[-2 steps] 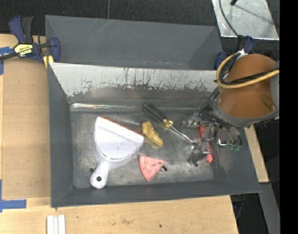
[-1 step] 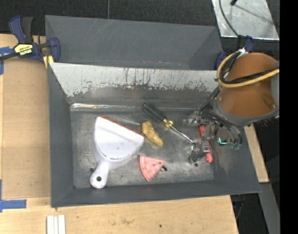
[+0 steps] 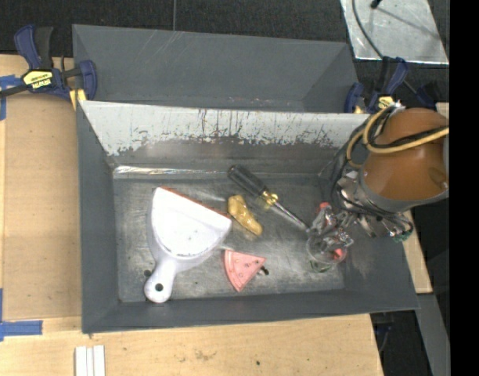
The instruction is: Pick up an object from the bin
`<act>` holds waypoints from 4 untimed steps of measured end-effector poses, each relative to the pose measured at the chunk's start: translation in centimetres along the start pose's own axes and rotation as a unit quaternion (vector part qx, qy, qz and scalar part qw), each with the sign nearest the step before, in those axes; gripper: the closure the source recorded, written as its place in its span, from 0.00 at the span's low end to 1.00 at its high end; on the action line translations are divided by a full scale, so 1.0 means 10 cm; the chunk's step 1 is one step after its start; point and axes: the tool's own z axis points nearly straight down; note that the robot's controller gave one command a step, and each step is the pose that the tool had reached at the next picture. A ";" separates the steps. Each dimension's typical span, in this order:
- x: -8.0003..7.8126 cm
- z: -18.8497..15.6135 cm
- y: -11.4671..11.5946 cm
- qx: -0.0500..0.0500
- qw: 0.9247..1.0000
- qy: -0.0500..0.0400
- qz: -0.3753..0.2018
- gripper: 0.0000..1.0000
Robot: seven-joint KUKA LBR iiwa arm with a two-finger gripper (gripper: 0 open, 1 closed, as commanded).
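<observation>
The gripper (image 3: 330, 237) is low at the right end of the bin (image 3: 99, 233) floor; whether its jaws are apart or together, I cannot tell. Just beside it, on its left, ends the metal shaft of a screwdriver (image 3: 259, 193) with a black and yellow handle. Further left lie a golden lump (image 3: 245, 215), a pink wedge (image 3: 241, 269) and a white scoop (image 3: 185, 237).

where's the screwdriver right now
In the camera view the screwdriver lies slantwise on the bin floor, centre-right, near the back wall; its black handle sits just above the small yellow thing and its tip points down-right toward the gripper.
</observation>
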 end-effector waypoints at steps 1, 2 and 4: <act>0.01 0.01 0.00 0.000 1.000 0.001 0.000 0.00; 0.00 0.00 0.00 0.000 1.000 0.000 0.000 1.00; 0.00 0.00 0.00 0.000 1.000 0.000 0.000 1.00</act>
